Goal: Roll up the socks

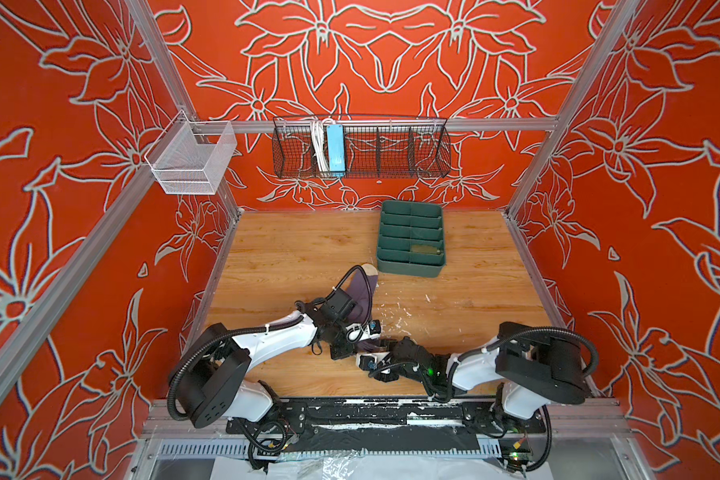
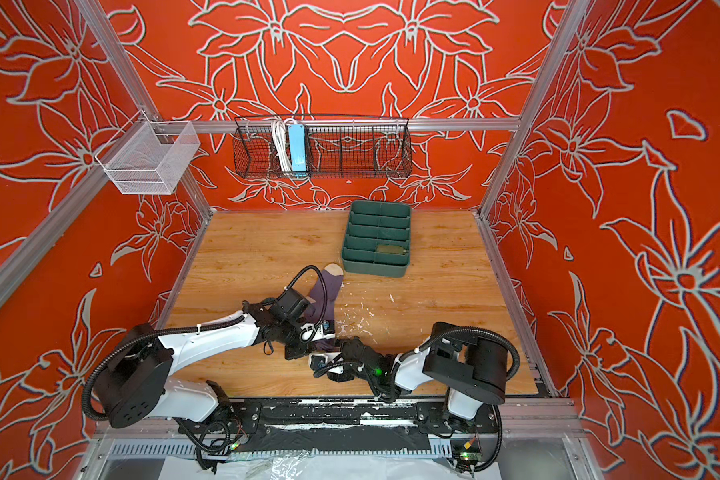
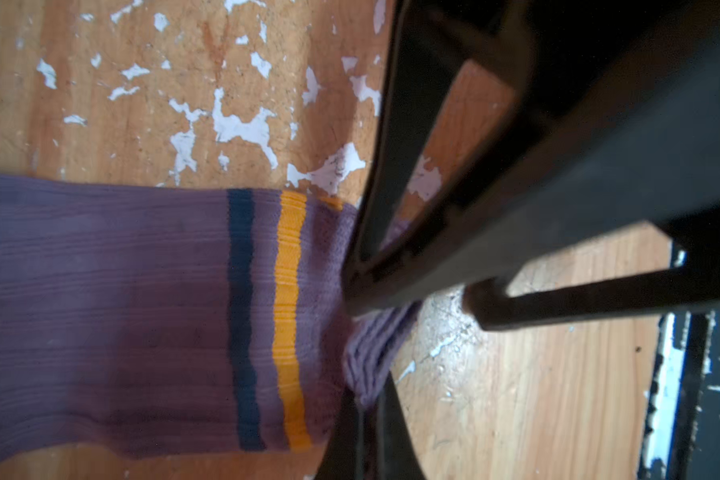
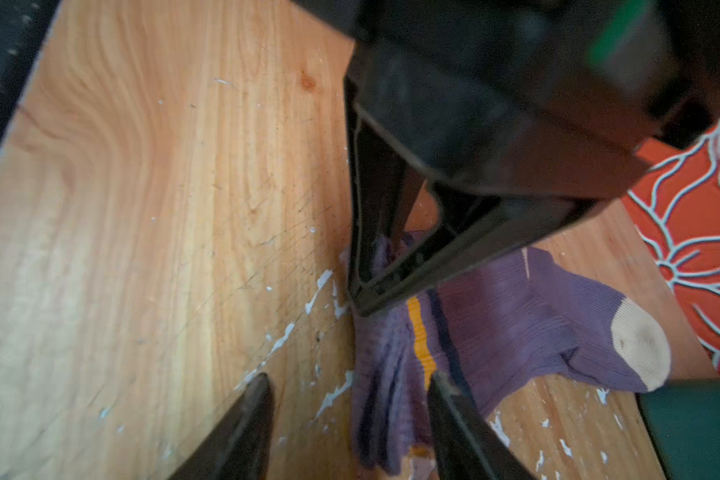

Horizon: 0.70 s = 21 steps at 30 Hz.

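Two robot arms [image 1: 275, 336] reach over the wooden table [image 1: 287, 249], meeting in front of the green divided tray [image 1: 410, 270], which holds an olive sock [image 1: 425, 249] in a right-hand compartment. The purple sock [image 2: 329, 286] lies on the table, its beige toe just beside the tray's front left corner. At the cuff end, farthest from the tray, the left gripper [image 4: 360, 301] pinches the cuff, while the right gripper [image 4: 352, 386] stands spread astride the cuff's edge.

White shells cover the left arm [image 1: 267, 338] and right arm [image 1: 472, 365]; black joint housings [image 1: 213, 386], looping corrugated black cables [image 1: 558, 330], a green light [image 1: 430, 370] at 5 o'clock; the right pincer [image 4: 350, 378] has tapered black fingers [image 4: 233, 432].
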Motion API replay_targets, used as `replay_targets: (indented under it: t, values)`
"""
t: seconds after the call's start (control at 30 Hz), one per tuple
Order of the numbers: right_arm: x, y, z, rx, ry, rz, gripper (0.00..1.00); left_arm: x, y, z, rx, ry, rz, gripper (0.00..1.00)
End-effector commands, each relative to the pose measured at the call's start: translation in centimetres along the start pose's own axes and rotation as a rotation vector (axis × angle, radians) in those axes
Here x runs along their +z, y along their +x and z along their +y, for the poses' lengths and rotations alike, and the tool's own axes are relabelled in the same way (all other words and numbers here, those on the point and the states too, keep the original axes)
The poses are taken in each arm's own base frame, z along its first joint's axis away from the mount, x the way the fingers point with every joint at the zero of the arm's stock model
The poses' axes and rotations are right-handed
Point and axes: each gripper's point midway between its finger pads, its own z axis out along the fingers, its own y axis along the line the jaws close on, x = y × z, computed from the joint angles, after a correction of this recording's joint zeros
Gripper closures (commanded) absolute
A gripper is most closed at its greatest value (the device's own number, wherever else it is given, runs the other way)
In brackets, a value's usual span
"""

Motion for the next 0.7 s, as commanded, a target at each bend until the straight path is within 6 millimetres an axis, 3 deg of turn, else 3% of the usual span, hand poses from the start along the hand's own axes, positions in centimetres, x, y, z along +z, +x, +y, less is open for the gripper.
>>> replay_targets:
  t: [0.0,0.4,0.67]
  values:
    - [0.5,0.1,-0.4,-0.024,0.036,0.014,0.42,-0.2,-0.1,0.0,-0.005,0.015,0.007,1.00]
    - [0.5,2.5,-0.4,0.022,0.089,0.064,0.52,-0.5,0.0,0.2,-0.004,-0.002,0.011,1.00]
    - [0.7,3.2,0.3,0.039,0.070,0.069,0.76,-0.5,0.0,0.6,-0.004,-0.027,0.009,1.00]
